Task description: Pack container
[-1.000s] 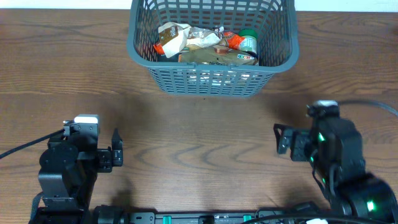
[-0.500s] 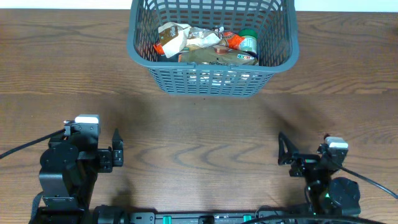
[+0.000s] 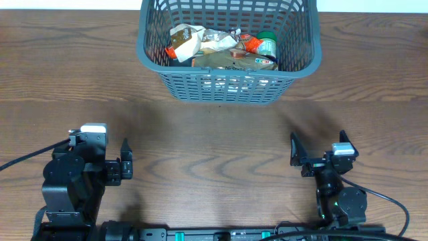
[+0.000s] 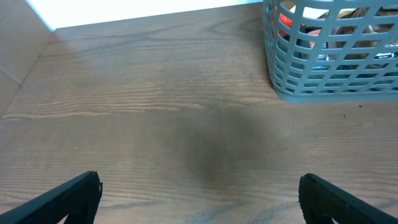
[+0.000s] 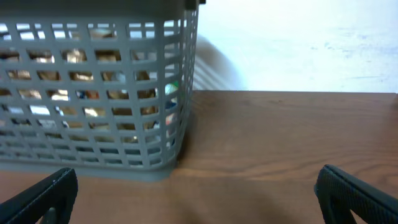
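The container (image 3: 227,86), a grey-blue lattice basket, stands at the far middle of the table. It holds several food packets (image 3: 221,48) and a green-lidded item. Its corner shows in the left wrist view (image 4: 323,81) at upper right and its side wall fills the upper left of the right wrist view (image 5: 93,93). My left gripper (image 4: 199,199) is open and empty over bare wood at the near left (image 3: 100,150). My right gripper (image 5: 199,193) is open and empty at the near right (image 3: 319,146). Both are well short of the basket.
The wooden table (image 3: 214,134) runs between the basket and both arms. A pale wall or floor lies beyond the far table edge (image 5: 298,43). A black rail with green lights runs along the near edge (image 3: 221,234).
The right arm has come down a little and turned, its gripper still open. The left arm and the basket have not moved.
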`<state>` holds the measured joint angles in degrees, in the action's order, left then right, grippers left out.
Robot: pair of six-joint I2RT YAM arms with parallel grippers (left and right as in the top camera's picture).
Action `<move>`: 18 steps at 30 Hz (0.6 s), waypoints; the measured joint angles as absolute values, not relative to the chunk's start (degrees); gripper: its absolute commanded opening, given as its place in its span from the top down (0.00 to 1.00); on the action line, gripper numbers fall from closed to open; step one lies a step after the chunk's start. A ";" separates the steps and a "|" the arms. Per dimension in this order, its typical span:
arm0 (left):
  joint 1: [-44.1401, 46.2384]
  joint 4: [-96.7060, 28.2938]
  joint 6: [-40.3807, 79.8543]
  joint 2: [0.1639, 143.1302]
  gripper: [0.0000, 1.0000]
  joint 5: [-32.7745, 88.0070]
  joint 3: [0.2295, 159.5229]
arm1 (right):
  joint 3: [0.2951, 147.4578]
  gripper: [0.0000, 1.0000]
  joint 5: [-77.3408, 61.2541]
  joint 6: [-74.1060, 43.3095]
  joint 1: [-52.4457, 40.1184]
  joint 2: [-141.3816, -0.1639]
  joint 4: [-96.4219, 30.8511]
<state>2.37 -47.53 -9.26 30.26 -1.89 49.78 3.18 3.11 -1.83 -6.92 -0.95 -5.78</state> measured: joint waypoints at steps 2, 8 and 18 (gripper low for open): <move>2.37 -47.53 -9.26 30.26 0.02 -1.89 49.78 | 2.57 0.01 2.68 -0.99 -6.92 -0.93 -5.96; 2.37 -47.53 -9.26 30.26 0.02 -1.91 49.78 | 1.63 0.01 1.37 -0.36 -6.92 -0.93 -6.17; 2.37 -47.55 -9.26 30.26 0.02 -1.89 49.78 | 1.63 0.01 0.84 -0.38 -6.92 -0.93 -6.17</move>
<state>2.37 -47.55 -9.26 30.26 -1.89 49.78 1.63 0.84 -0.38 -6.92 -0.93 -6.17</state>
